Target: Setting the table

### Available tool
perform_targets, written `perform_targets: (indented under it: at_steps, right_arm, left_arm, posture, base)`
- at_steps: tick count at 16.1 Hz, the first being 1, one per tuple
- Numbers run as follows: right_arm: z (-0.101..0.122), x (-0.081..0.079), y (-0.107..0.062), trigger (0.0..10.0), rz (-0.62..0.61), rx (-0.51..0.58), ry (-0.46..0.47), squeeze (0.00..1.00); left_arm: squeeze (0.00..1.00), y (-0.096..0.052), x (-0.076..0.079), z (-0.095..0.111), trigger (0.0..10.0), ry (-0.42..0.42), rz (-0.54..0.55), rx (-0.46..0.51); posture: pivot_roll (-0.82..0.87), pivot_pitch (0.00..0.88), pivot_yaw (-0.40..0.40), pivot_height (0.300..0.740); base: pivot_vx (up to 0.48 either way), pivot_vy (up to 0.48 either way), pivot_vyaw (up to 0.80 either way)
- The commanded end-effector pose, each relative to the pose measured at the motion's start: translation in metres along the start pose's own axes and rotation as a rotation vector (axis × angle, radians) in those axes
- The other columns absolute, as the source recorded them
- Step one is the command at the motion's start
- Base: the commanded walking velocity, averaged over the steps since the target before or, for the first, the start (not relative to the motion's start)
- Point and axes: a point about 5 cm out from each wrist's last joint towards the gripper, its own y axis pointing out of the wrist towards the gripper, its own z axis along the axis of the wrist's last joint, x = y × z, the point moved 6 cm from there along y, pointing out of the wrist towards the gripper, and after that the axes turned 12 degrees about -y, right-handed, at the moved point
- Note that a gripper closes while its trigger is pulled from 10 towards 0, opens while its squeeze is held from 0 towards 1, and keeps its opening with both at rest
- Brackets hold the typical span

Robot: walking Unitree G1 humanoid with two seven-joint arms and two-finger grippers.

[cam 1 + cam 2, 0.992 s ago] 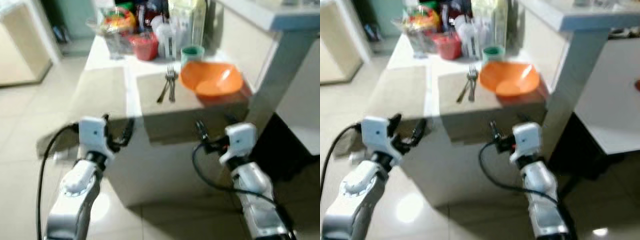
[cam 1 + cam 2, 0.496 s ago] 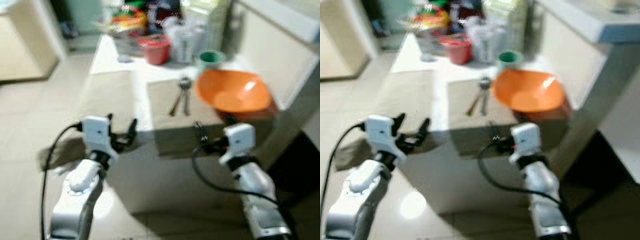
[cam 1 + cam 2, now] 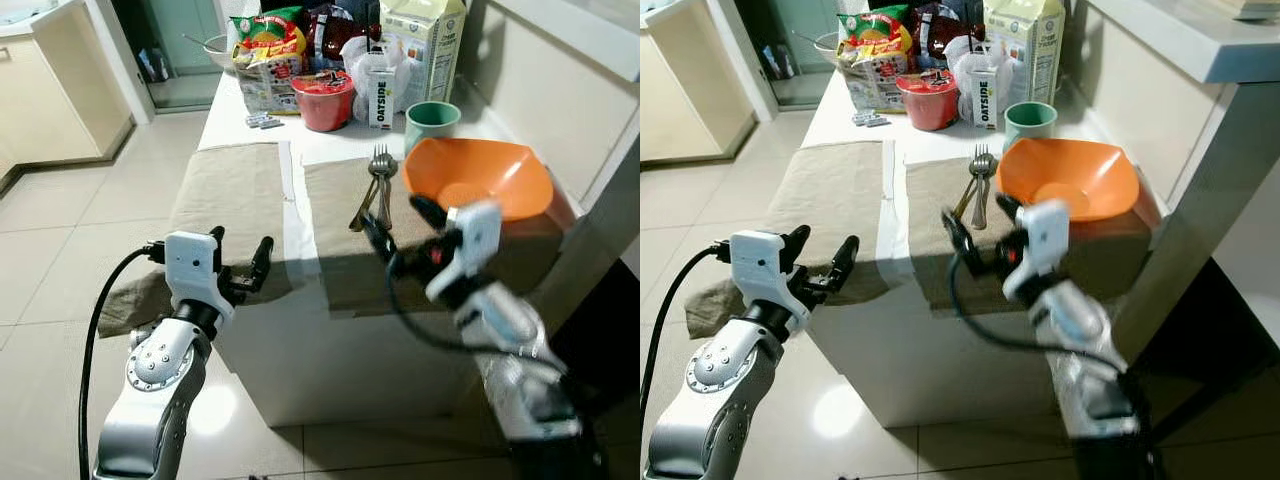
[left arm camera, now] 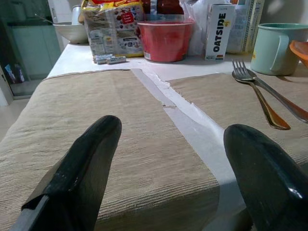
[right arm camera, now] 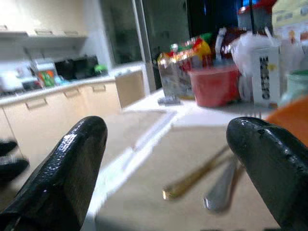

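1. The orange bowl [image 3: 478, 177] sits at the right end of the white counter [image 3: 300, 205], resting on the right-hand beige placemat [image 3: 345, 235]; everything below is placed from this bowl.
2. Just to the bowl's left lie a fork and a spoon, together on the same placemat, tines pointing toward the back of the counter.
3. Behind the bowl stands a green mug [image 3: 431, 121]; further back and to its left are a small Oatside carton [image 3: 381, 95], a red tub [image 3: 324, 99], a snack bag [image 3: 264, 50] and a tall milk carton [image 3: 422, 40].
4. The right gripper [image 3: 397, 225] hovers over the near edge of the placemat, in front of the bowl and close to the fork and spoon handles — its fingers spread wide, holding nothing.
5. The left gripper [image 3: 238, 260] is well left of the bowl, at the front edge of the left placemat [image 3: 228, 200] — fingers likewise wide apart and empty.
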Motion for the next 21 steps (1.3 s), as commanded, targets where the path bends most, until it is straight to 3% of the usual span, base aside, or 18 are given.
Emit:
perform_targets:
  at_steps: [1,3,5,9,12,14,15,16,19,21]
  right_arm:
    - [-0.001,-0.004,-0.001,10.0,0.030,-0.015,-0.010,0.00]
    - [-0.015,-0.014,-0.005,10.0,0.083,-0.062,-0.096,0.00]
    - [-0.009,-0.019,-0.003,10.0,0.117,-0.050,-0.188,0.00]
    - [0.013,-0.008,0.003,10.0,0.130,-0.001,-0.328,0.00]
    - [0.034,0.010,0.009,10.0,0.099,0.043,-0.386,0.00]
    - [0.040,0.029,0.012,10.0,0.030,0.050,-0.352,0.00]
    - [0.047,0.055,0.013,10.0,-0.090,0.062,-0.317,0.00]
    - [0.048,0.059,0.013,10.0,-0.110,0.066,-0.316,0.00]
    - [0.042,0.096,0.006,10.0,-0.272,0.021,-0.291,0.00]
    - [0.034,0.105,0.000,10.0,-0.329,0.000,-0.276,0.00]
  left_arm:
    - [0.00,0.000,-0.002,0.000,10.0,0.008,0.004,-0.007]
    - [0.00,0.001,-0.002,-0.001,10.0,0.005,0.007,-0.010]
    - [0.00,0.001,-0.001,-0.001,10.0,0.005,0.006,-0.011]
    - [0.00,0.002,-0.001,0.000,10.0,0.006,0.008,-0.010]
    - [0.00,0.003,0.002,-0.002,10.0,0.000,0.002,-0.010]
    - [0.00,0.004,0.003,-0.003,10.0,-0.001,0.001,-0.009]
    - [0.00,0.004,0.004,-0.003,10.0,-0.001,0.000,-0.008]
    - [0.00,0.005,0.004,-0.003,10.0,-0.001,0.000,-0.008]
    - [0.00,0.005,0.004,-0.003,10.0,-0.003,-0.004,-0.011]
    - [0.00,0.006,0.005,-0.003,10.0,0.008,-0.013,-0.020]
  posture:
    - [-0.17,0.000,0.116,0.740]
    - [-0.17,0.000,0.114,0.740]
    - [-0.17,0.000,0.117,0.740]
    - [-0.17,0.000,0.116,0.740]
    - [-0.18,0.000,0.113,0.740]
    - [-0.18,0.000,0.113,0.740]
    - [-0.18,0.000,0.114,0.740]
    - [-0.18,0.000,0.114,0.740]
    - [-0.18,0.000,0.115,0.740]
    - [-0.18,0.000,0.118,0.740]
  base:
    - [0.000,0.000,0.00]
    - [0.000,0.000,0.00]
    - [0.000,0.000,0.00]
    - [0.000,0.000,0.00]
    - [0.000,0.000,0.00]
    - [0.000,0.000,0.00]
    - [0.000,0.000,0.00]
    - [0.000,0.000,0.00]
    - [0.000,0.000,0.00]
    - [0.000,0.000,0.00]
